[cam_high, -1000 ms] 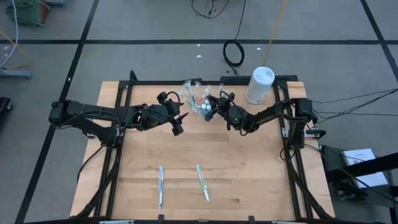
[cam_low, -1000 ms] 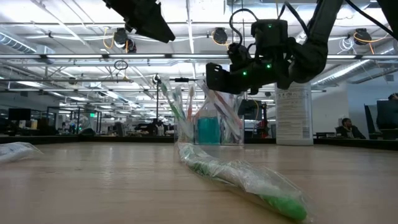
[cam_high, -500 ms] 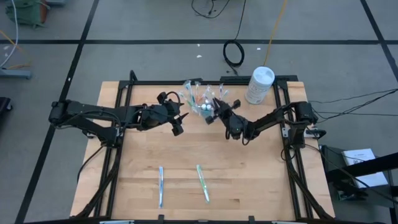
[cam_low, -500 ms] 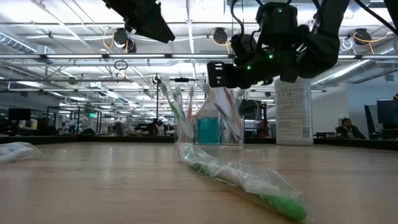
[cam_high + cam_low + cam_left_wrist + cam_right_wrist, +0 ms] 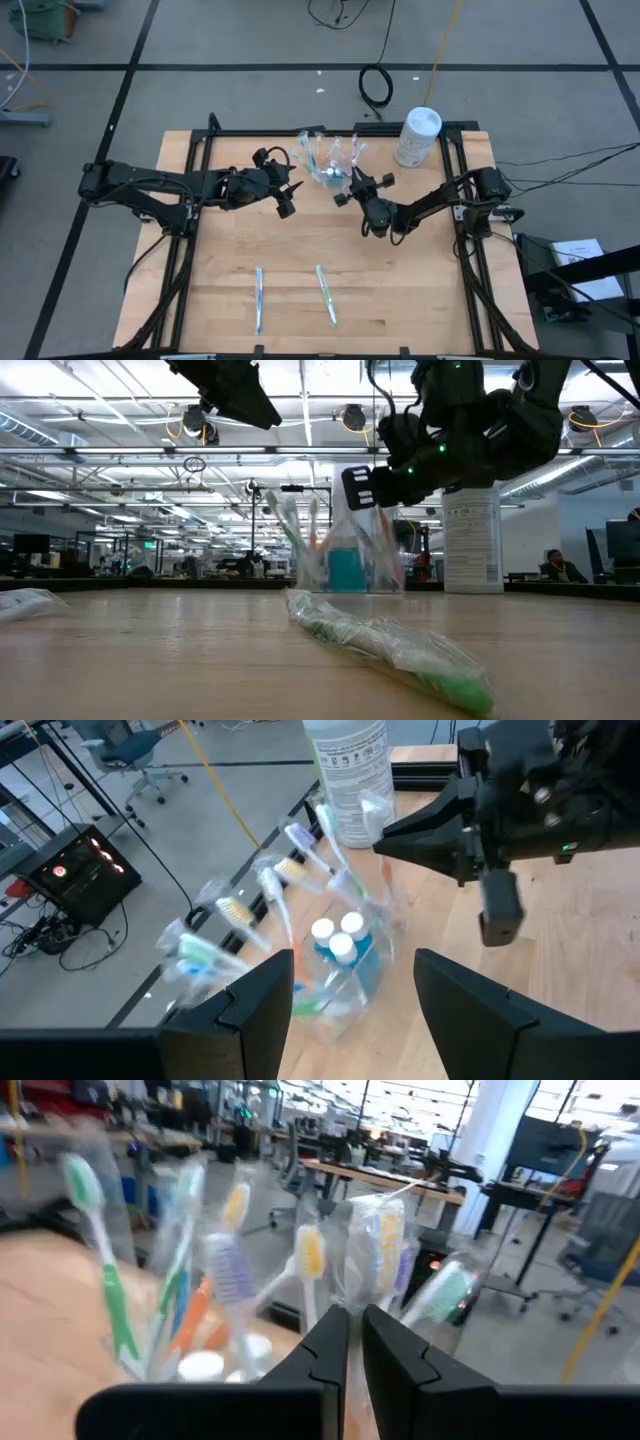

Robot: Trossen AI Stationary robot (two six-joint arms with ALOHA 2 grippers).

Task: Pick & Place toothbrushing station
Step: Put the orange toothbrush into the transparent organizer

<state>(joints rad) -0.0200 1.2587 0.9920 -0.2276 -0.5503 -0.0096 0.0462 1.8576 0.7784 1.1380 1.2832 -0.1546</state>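
A small clear cup stands at the table's far middle. It holds several toothbrushes with their heads up and three blue white-capped tubes. My left gripper hangs open above the table just left of the cup, which shows beyond its spread fingers. My right gripper comes level from the cup's near right. It is shut on a clear-wrapped toothbrush that leans out of the cup. A blue toothbrush and a green wrapped one lie flat near the front edge. My right gripper pinches the clear-wrapped toothbrush between its two fingers, somewhere below the head; the wrapper runs down into the slit between them. The fingers come level from the cup's near right and lie across the brush. The fingers hide its lower part.
A tall white canister stands at the far right corner, behind the right arm. A black frame rims the table. In the low view, the green wrapped toothbrush lies in front of the cup, and another wrapper lies far left.
My right gripper has swung toward the table's right and near edges, rolling at the wrist, and has stayed shut. The cup has slid slightly toward the right edge, and its toothbrushes have fanned out differently.
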